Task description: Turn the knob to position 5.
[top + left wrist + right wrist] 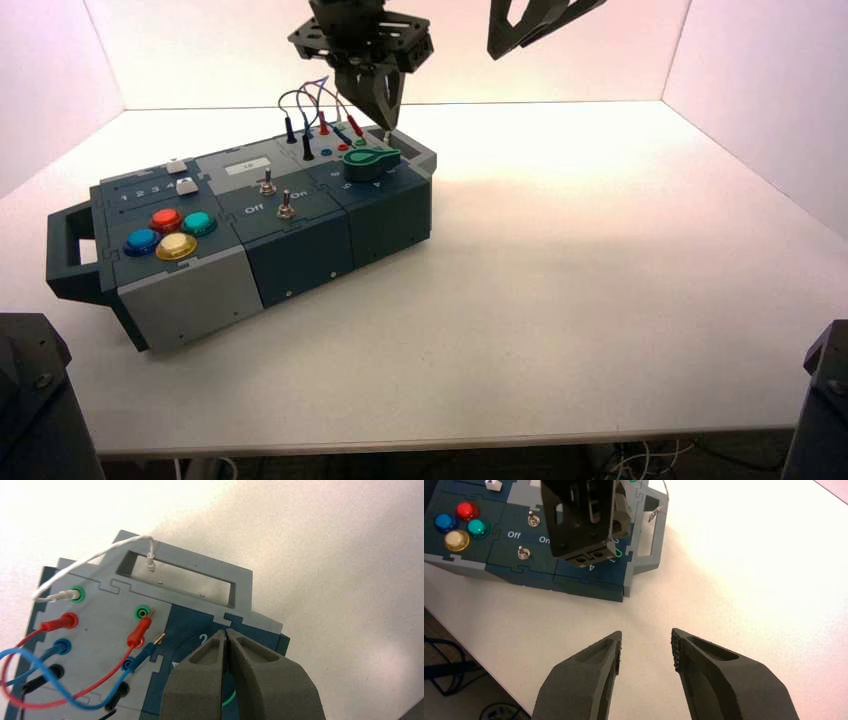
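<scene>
**Left end effector poised behind the knob, fingers pressed together**

The left end effector (384, 118) hangs over the far right end of the box (300, 255), its fingers (200, 680) pressed together with nothing between them, tips pointing down just behind the knob (372, 162). From its own wrist camera I can only catch a sliver of green beneath the closed tips, with a printed "2" on the dark dial panel just beyond.

Working outward from the near edge of the table (560, 330): the box sits turned at an angle, with its cluster of round push buttons (170, 232) nearest, then the two metal toggle switches (277, 195) by the "Off" and "On" lettering, then the teal-green knob at the far right corner, its tapered tip lying toward the box's right. Behind it the banana-plug wires (315, 105) loop up from their sockets. The right end effector (646, 652) waits high and clear of the box, fingers spread, holding nothing.

What worries me: closed fingers can only nudge the pointer, not grip it. A push landing off the taper could slide off the rounded body, or overshoot the mark. The tips also hang near the plugs, so a sideways sweep might snag a lead or shift the whole box.
</scene>
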{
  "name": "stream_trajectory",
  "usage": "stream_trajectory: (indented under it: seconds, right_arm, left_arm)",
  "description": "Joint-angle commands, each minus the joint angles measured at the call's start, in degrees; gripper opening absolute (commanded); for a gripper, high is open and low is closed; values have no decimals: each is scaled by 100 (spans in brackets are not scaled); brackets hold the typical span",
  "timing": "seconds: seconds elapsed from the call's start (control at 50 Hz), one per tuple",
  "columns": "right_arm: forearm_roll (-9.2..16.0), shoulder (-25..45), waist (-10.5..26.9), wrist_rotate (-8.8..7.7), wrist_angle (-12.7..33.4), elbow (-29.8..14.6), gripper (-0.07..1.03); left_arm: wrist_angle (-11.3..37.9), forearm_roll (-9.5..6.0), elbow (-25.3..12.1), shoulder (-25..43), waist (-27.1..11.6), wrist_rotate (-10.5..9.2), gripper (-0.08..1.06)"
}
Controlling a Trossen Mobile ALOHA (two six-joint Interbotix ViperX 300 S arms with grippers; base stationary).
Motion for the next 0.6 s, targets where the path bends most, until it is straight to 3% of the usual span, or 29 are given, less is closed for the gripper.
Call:
stream_trajectory:
  seconds: [0.02,0.6]
  right_arm:
    - [9,-158,-44,18,-62,-44,53]
    - [18,-281,-53,18,-79,-9,53]
  left_arm:
    - [0,-9,-141,-44,-53,26,-2]
    - [97,-18,-123,123,-79,9,-3]
